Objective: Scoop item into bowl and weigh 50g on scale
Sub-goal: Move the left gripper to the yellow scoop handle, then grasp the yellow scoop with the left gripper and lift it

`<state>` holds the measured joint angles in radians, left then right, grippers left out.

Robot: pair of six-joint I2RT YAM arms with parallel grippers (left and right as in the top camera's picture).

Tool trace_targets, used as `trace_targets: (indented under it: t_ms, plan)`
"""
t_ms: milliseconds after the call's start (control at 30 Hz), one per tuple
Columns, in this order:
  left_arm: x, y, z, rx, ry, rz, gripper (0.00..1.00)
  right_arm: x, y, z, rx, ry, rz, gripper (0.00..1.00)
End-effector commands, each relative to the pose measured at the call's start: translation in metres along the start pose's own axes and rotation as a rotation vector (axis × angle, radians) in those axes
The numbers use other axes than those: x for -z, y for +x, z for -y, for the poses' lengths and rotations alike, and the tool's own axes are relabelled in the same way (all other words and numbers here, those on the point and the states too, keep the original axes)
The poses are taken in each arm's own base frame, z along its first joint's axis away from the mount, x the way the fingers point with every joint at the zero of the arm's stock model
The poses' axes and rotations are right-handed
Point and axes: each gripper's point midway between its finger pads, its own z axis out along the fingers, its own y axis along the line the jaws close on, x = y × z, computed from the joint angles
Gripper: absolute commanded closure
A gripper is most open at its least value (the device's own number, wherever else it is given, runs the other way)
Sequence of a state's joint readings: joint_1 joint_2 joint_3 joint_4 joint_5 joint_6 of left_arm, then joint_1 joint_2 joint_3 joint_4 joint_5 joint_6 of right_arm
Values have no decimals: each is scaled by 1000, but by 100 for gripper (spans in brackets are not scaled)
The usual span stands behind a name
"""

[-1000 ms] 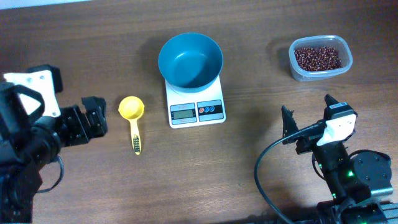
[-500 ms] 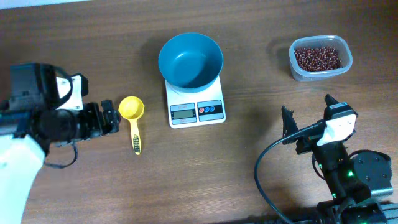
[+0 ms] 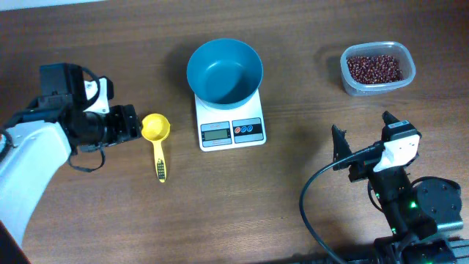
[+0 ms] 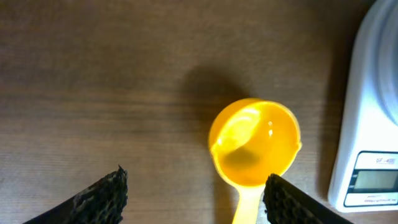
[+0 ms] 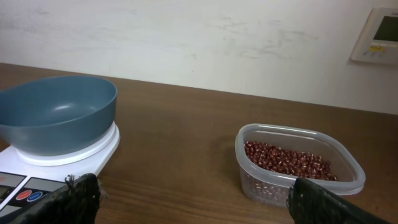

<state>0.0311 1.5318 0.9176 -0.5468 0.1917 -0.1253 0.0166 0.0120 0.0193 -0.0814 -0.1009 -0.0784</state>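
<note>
The teal bowl (image 3: 224, 71) stands empty on the white scale (image 3: 231, 130) at the table's middle. The red-brown beans (image 3: 374, 68) lie in a clear tub (image 3: 344, 70) at the back right. A yellow scoop (image 3: 155, 128) lies left of the scale, handle toward the front. My left gripper (image 3: 133, 123) sits just left of the scoop's cup, open. In the left wrist view the scoop (image 4: 255, 140) lies ahead of the left gripper (image 4: 196, 196), its handle running down beside the right finger (image 4: 292, 199). My right gripper (image 3: 360, 126) stands open at the front right, holding nothing.
In the right wrist view the bowl (image 5: 56, 112) on the scale (image 5: 74, 149) lies to the left and the tub (image 5: 298, 186) of beans (image 5: 286, 158) to the right, bare wood between them. A black cable (image 3: 311, 205) loops by the right arm.
My left arm has swung right and forward up to the yellow scoop, and its jaws have narrowed a little. The right arm, bowl, scale and tub have not moved.
</note>
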Motion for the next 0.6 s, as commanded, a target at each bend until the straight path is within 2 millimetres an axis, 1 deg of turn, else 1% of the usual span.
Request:
trace_targets:
  t_ms: [0, 67, 100, 133, 167, 267, 367, 433, 467, 567]
  plan:
    - [-5, -8, 18, -59, -8, 31, 27, 0, 2, 1, 0, 7, -3, 1]
    - [-8, -8, 18, -102, -87, 44, 27, 0, 2, 1, 0, 7, -3, 1]
    - [-12, -6, 20, -127, -113, 39, 27, 0, 2, 1, 0, 7, -3, 1]
    - [-16, -5, 23, -133, -111, 33, 29, 0, 2, 1, 0, 7, -3, 1]
    - [-21, -4, 22, -133, -112, 23, 32, 0, 2, 1, 0, 7, -3, 1]
    - [-43, 6, 16, -129, -123, -32, 35, 0, 2, 1, 0, 7, -3, 1]
    - [-60, 10, 13, -120, -127, -55, 58, 0, 2, 1, 0, 7, -3, 1]
    - [-61, 7, 14, -122, -125, -39, 90, 0, 2, 1, 0, 7, -3, 1]
    - [-61, 4, 15, -122, -117, -28, 100, 0, 2, 1, 0, 7, -3, 1]
    - [-61, 4, 21, -122, -88, -29, 100, 0, 2, 1, 0, 7, -3, 1]
